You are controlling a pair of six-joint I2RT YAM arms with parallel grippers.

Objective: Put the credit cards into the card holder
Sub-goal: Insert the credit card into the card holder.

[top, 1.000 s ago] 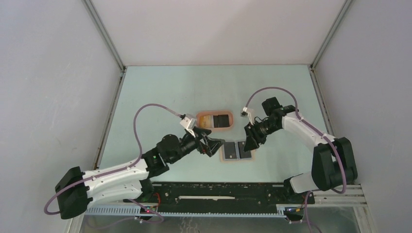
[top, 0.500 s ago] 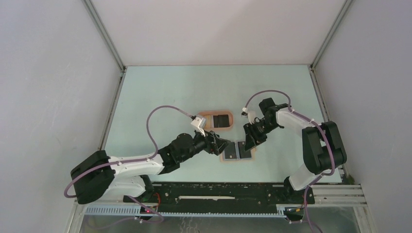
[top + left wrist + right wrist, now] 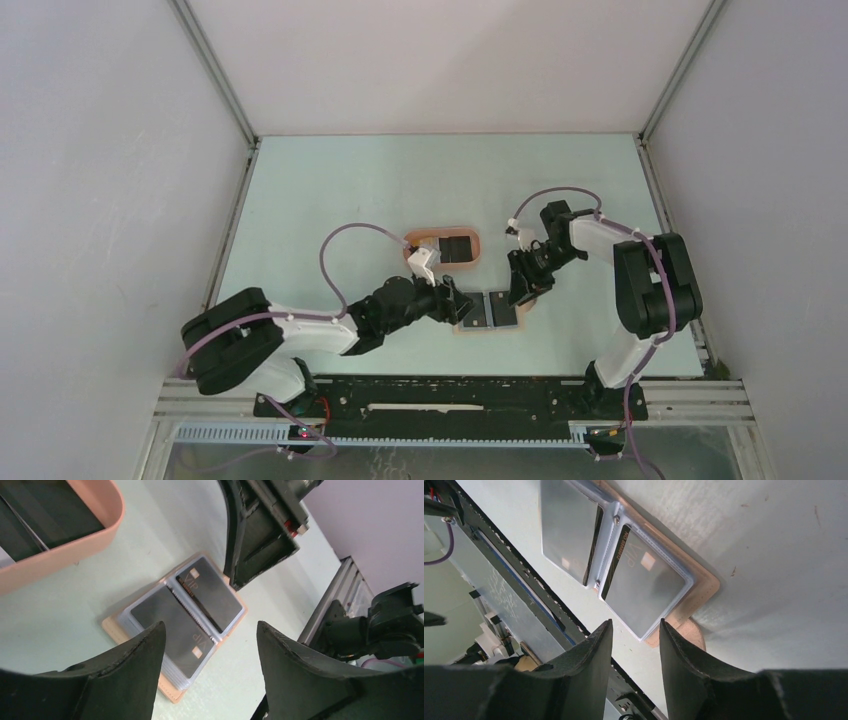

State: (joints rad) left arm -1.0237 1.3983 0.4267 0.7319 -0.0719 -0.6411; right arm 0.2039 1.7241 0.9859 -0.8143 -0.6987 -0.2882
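The tan card holder (image 3: 488,330) lies open on the table, between the two grippers. Each half holds a black credit card (image 3: 212,595) in a clear sleeve. My left gripper (image 3: 463,303) hovers at its left edge, open and holding nothing (image 3: 209,630). My right gripper (image 3: 520,293) is open too, its tips (image 3: 635,625) just above the sleeve's corner and the holder's snap tab (image 3: 691,632). Neither gripper touches the holder (image 3: 701,590). More black cards (image 3: 458,248) lie in the pink tray.
The salmon-pink oval tray (image 3: 415,240) stands just behind the holder, its wall (image 3: 75,545) close to my left gripper. The black base rail (image 3: 450,392) runs along the table's near edge. In the left wrist view my right gripper's fingers (image 3: 260,535) hang above the holder.
My left arm has reached right to the holder's left edge, and its jaws have narrowed somewhat. My right gripper has dropped a little closer to the holder's right half.
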